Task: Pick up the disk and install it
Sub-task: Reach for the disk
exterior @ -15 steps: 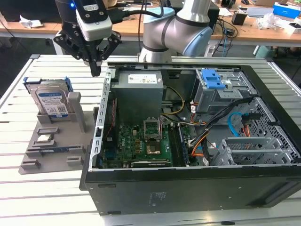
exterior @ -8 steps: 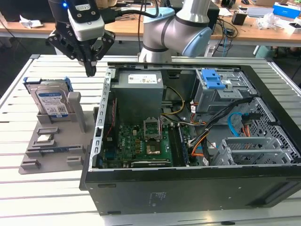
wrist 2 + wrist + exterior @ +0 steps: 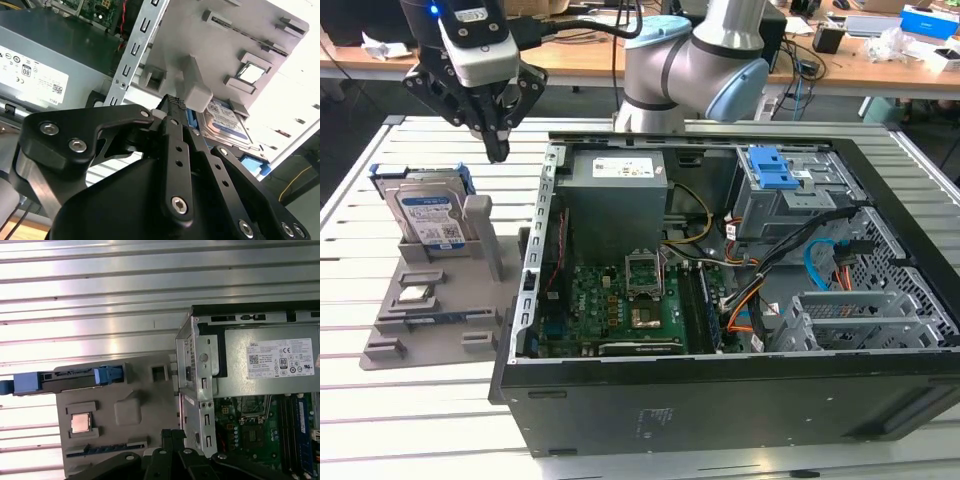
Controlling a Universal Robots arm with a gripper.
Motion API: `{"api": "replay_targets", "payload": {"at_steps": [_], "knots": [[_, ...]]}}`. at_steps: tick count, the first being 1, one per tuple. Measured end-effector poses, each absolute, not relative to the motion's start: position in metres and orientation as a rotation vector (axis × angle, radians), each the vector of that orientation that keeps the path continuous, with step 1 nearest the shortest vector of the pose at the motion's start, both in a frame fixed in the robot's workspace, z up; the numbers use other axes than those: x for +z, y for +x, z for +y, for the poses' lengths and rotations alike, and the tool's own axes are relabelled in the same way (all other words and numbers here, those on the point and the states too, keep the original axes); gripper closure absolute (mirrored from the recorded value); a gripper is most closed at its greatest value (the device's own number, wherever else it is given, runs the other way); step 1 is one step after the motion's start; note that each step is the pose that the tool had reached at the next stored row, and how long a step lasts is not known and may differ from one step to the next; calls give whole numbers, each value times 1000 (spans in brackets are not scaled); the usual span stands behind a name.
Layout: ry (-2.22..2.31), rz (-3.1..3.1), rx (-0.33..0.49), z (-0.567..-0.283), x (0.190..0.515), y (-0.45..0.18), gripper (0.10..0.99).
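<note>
One tool, pinched together, near upright disk

A surface of silver metal slats is seen in the exterior view, brightly lit — strong glare is thrown along the slats in the first wrist view too. Behind it wooden desks are set, strewn with a blue box and crumpled white paper.
</note>
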State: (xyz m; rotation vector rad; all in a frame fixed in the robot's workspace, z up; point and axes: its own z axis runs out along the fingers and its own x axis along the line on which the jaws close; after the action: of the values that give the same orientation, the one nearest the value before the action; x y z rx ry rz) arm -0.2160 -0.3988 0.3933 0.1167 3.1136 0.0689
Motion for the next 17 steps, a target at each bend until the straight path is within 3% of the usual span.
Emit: {"api": "replay_targets", "payload": {"at_steps": [17], "knots": [[117, 3114, 69, -399, 393, -246, 980]]}}
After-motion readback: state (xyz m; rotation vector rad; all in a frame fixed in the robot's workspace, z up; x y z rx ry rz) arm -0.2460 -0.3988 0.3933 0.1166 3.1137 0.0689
